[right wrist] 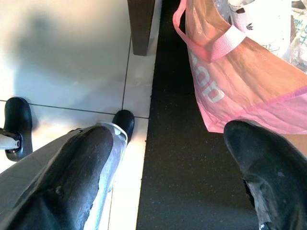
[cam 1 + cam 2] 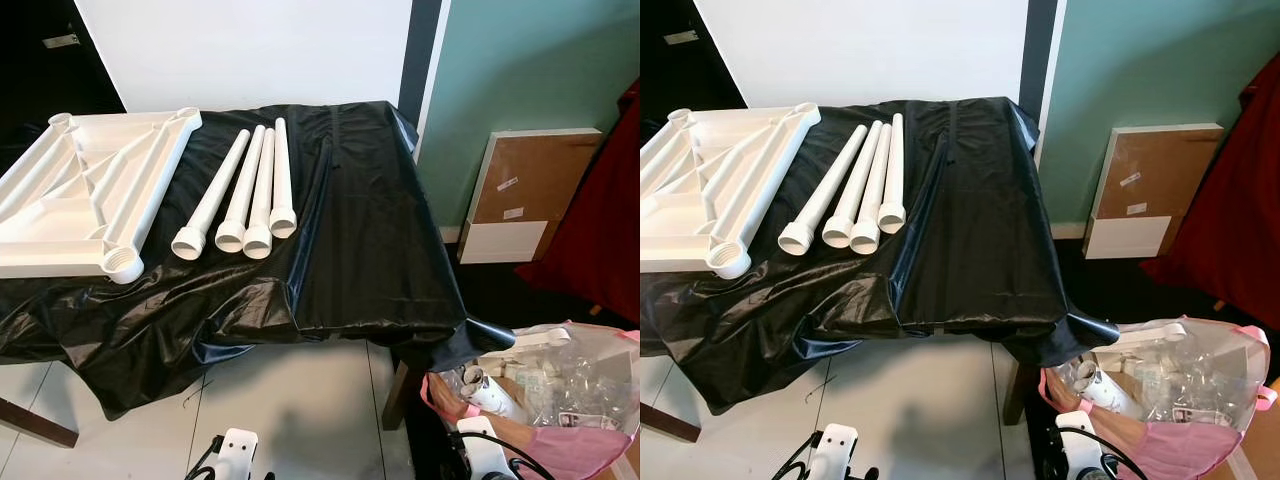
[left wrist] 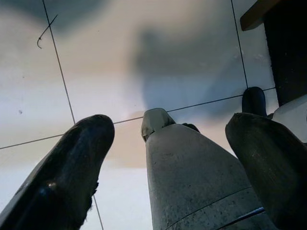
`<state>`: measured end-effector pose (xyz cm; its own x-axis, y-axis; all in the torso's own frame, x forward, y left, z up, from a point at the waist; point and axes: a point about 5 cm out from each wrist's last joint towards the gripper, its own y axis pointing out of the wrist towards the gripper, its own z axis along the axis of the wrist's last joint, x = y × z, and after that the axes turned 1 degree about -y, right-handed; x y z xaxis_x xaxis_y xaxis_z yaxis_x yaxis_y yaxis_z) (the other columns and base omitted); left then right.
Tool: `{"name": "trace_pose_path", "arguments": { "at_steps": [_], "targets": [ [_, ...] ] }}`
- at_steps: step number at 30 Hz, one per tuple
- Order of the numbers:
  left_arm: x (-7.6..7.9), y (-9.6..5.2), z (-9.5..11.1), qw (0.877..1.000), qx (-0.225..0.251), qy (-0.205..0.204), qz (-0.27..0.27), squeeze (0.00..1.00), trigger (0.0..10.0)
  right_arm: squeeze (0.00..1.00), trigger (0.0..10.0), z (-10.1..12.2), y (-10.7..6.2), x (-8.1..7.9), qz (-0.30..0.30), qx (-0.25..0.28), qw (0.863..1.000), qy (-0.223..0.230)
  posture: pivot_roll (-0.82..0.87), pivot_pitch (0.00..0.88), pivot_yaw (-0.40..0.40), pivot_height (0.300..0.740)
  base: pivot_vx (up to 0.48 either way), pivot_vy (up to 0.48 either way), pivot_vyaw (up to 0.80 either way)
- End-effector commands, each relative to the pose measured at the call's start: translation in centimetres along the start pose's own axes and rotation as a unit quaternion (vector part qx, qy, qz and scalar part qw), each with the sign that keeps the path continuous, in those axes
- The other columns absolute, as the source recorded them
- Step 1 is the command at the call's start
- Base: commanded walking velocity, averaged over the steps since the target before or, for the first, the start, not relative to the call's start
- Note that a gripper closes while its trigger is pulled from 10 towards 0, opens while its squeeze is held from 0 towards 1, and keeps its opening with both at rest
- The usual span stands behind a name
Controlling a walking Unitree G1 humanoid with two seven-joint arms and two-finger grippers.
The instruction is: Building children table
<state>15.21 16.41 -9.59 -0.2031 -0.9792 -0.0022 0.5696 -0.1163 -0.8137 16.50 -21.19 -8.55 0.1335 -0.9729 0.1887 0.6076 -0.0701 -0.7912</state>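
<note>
The white tabletop [image 2: 80,195] lies upside down at the table's far left. Four white legs [image 2: 245,195] lie just right of it, long axes running near to far, wide ends near. Both arms hang low over the floor: left gripper [image 3: 168,143] released, right gripper [image 1: 168,158] released. The left arm is nearer. The black sheet [image 2: 370,230] to the right offers working room.

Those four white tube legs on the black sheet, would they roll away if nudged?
Probably: the white tube legs are round and lie loose on a glossy black sheet. Their flared ends would likely make them curve. They look hollow, so likely light and stiff.
</note>
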Motion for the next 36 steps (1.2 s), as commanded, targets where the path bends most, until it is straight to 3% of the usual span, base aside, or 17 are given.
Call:
{"name": "trace_pose_path", "arguments": {
  "at_steps": [1,6,10,15,21,24,36],
  "targets": [
    [0.3,-0.3,-1.2,1.0,-0.022,0.001,-0.011,0.0,10.0,0.0,10.0,-0.4,-0.1,-0.3,0.003,-0.004,1.0,-0.004,-0.04,0.0,0.033,0.74,0.0,0.0,0.0],
    [-0.6,-0.4,-1.1,1.0,-0.021,-0.022,0.001,0.0,10.0,0.0,10.0,-0.1,0.0,-0.2,0.0,0.005,1.0,0.003,-0.05,0.0,0.037,0.74,0.0,0.0,0.0],
    [-0.9,-0.3,-0.6,1.0,-0.015,-0.011,0.003,0.0,10.0,0.0,10.0,0.0,0.0,-0.4,0.008,0.008,1.0,-0.012,-0.05,0.03,0.028,0.74,0.0,0.0,0.0],
    [-2.8,0.2,2.1,0.999,0.015,-0.026,0.033,0.0,10.0,0.0,10.0,0.1,-0.1,-0.2,0.01,0.018,1.0,-0.012,-0.03,0.097,0.011,0.74,0.0,0.0,0.0],
    [-2.9,0.2,2.3,0.999,0.019,-0.028,0.034,0.0,10.0,0.0,10.0,-0.9,-0.4,0.1,0.01,0.002,1.0,-0.018,-0.03,0.105,0.019,0.74,0.0,0.0,0.0],
    [-2.2,0.2,1.9,0.999,0.012,-0.022,0.023,0.0,10.0,0.0,10.0,-1.3,-0.5,1.2,-0.01,-0.004,1.0,-0.006,-0.03,0.08,0.044,0.74,0.0,0.0,0.0],
    [-2.7,0.3,2.7,1.0,0.009,0.004,0.012,0.0,10.0,0.0,10.0,0.4,0.0,0.3,-0.012,0.023,1.0,-0.002,-0.05,0.009,0.067,0.74,0.0,0.0,0.0]
  ]
}}
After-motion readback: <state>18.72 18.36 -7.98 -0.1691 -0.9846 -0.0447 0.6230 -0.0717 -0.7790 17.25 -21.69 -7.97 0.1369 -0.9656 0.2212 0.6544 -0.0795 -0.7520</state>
